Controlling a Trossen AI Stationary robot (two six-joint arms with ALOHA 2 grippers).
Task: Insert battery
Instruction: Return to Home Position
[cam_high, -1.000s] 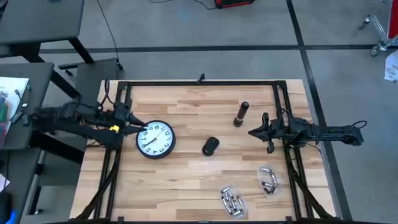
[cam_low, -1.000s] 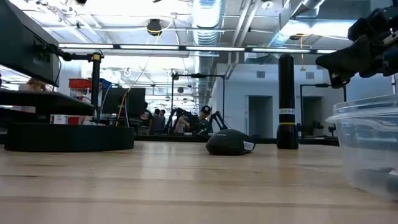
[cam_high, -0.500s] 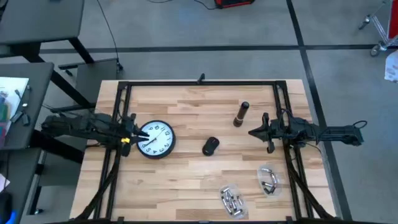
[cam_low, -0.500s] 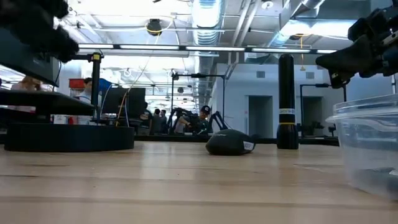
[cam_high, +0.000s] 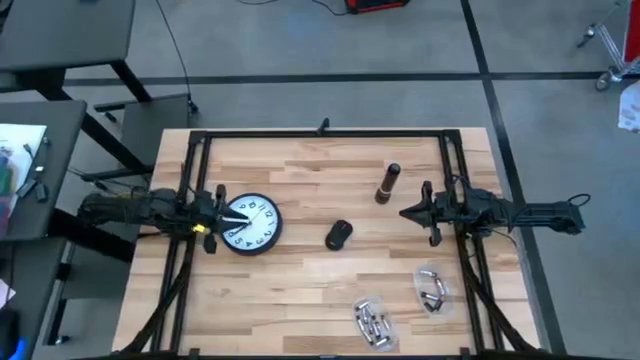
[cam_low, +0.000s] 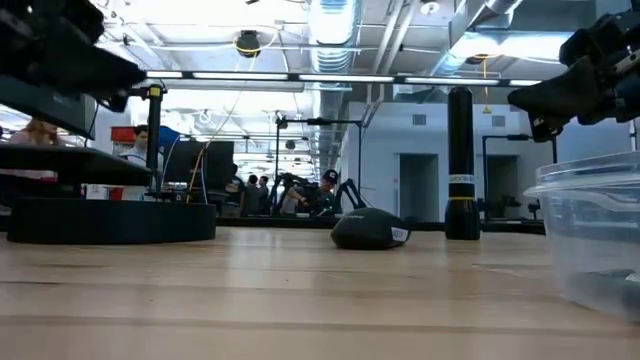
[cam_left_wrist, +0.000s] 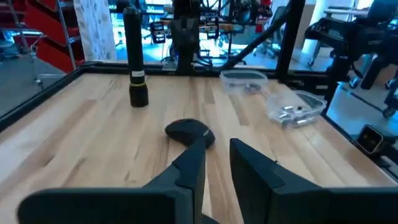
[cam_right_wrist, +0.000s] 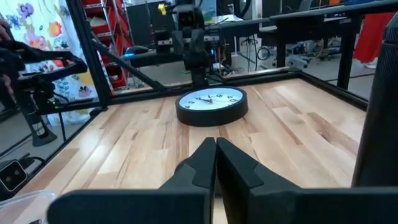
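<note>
Presently left fingers (cam_left_wrist: 191, 165) slightly parted, empty, over clock (cam_high: 250, 225) edge; right fingers (cam_right_wrist: 199, 163) closed, empty; plank tabletop (cam_high: 300, 290), workshop (cam_low: 300, 120) beyond.

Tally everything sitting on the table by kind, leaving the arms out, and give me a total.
Clock: 1
Flashlight: 1
Mouse: 1
Clear containers holding batteries: 2
Total: 5
</note>
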